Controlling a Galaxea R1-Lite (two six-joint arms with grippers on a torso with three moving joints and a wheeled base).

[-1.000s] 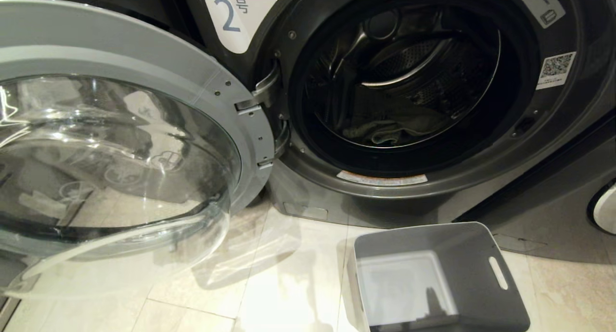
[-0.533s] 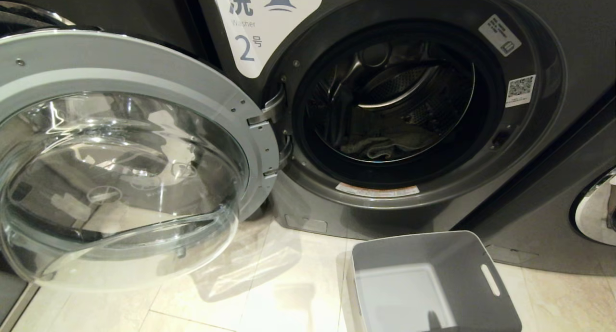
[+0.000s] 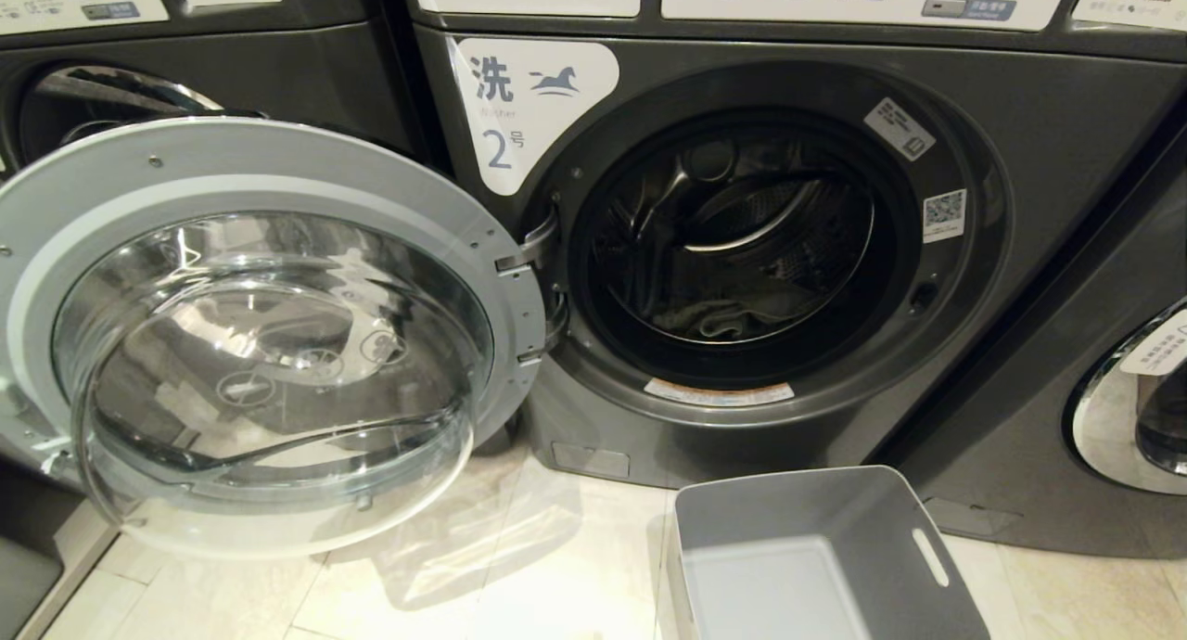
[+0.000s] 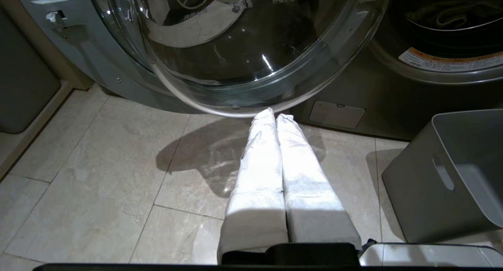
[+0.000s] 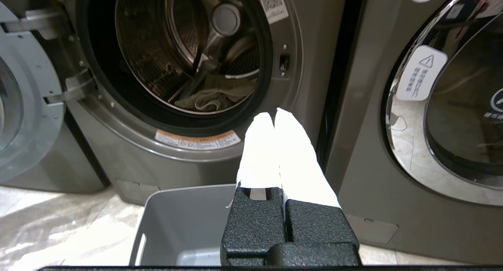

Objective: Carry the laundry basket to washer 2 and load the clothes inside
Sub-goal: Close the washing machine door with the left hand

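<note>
Left hand [image 4: 276, 116] and right hand [image 5: 274, 114]: both pressed together, nothing held. Laundry basket [image 3: 890, 519]: set on floor [image 3: 519, 566] before washer 2 [image 3: 1057, 139]. Door [image 3: 278, 167]: swung open. Clothes [image 5: 212, 98]: lodged inside drum.

Clothes [image 3: 714, 323] inside washer 2 [image 3: 1039, 139]; laundry basket [image 3: 890, 529] empty

washer 2 [image 3: 742, 250] door [image 3: 269, 334] swung open left, clothes [image 3: 719, 320] in drum, empty laundry basket [image 3: 816, 556] on tiled floor [image 3: 519, 575] in front
</note>
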